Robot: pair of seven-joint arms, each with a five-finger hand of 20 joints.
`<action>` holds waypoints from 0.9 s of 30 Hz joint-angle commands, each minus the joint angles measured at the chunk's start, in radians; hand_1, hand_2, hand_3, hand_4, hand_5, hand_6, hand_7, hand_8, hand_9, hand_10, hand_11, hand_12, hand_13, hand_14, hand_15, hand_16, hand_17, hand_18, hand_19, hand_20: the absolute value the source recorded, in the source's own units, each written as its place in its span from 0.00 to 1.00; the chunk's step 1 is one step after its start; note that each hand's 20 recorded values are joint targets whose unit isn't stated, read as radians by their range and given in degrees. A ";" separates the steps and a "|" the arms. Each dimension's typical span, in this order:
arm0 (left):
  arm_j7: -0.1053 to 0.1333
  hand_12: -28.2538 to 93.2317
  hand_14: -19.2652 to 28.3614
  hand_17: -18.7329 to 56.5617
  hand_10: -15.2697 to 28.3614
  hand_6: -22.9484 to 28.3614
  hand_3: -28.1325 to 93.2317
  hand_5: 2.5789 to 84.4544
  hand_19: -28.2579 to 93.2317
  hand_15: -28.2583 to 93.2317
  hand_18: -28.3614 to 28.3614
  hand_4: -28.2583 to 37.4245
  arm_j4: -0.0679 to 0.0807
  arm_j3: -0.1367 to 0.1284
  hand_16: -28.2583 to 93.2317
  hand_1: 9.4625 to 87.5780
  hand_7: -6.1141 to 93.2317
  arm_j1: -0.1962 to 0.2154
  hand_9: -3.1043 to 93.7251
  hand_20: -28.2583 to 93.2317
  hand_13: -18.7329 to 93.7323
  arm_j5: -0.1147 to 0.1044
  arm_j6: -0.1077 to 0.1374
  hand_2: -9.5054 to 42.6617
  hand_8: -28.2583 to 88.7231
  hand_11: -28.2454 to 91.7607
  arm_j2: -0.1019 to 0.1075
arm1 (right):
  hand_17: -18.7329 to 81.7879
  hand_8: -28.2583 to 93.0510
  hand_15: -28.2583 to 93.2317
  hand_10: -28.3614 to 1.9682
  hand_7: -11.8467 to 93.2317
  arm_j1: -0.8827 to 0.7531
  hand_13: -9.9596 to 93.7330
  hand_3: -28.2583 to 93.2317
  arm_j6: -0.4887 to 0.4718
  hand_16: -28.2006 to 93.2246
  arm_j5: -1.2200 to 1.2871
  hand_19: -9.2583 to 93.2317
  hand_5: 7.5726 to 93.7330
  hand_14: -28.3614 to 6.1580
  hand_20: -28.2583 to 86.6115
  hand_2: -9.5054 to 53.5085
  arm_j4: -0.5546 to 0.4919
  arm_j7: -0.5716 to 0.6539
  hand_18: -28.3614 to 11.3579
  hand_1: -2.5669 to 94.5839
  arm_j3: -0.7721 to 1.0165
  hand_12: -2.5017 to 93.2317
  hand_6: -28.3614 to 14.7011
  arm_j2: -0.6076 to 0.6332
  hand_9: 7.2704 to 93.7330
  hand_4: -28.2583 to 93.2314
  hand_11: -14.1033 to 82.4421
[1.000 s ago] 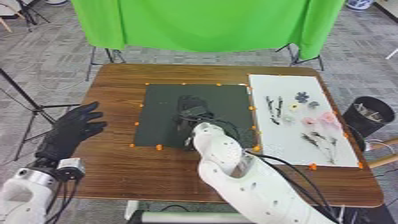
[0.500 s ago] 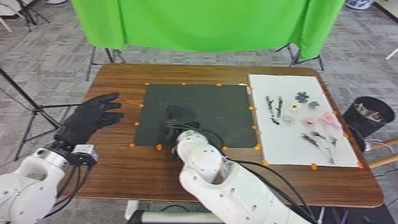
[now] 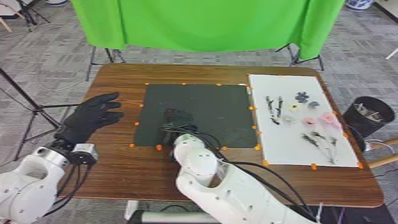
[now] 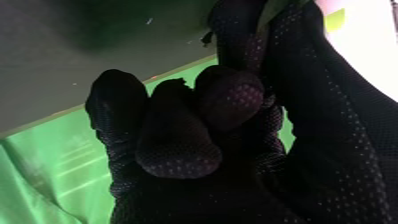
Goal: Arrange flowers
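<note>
On the white sheet (image 3: 266, 150) at the right, you have two slender dark sprigs (image 3: 280, 106) side by side, grey-blue flowers (image 3: 303, 96), a small yellow bloom (image 3: 296, 107), pink blossoms (image 3: 329, 119) and, nearer you, dark-topped stems (image 3: 320, 136) lying lengthwise.

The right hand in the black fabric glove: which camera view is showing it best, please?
The right wrist view. It shows the right hand close up, with even the small dots on its glove visible. The head view shows it from farther away, over the dark rectangular mat, where the black glove almost blends in.
</note>
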 commanded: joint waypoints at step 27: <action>-0.027 0.35 0.71 0.17 0.62 0.52 0.79 0.32 0.65 0.63 0.90 0.07 0.038 0.075 0.20 0.26 0.32 -0.109 0.31 0.31 0.40 0.019 -0.062 0.00 0.13 0.50 -0.020 | 0.71 0.36 0.89 0.65 0.58 0.020 0.91 0.93 0.015 0.49 0.034 1.00 0.81 0.64 0.76 0.00 0.010 0.006 0.17 0.42 -0.032 0.46 0.66 -0.004 0.90 0.04 0.79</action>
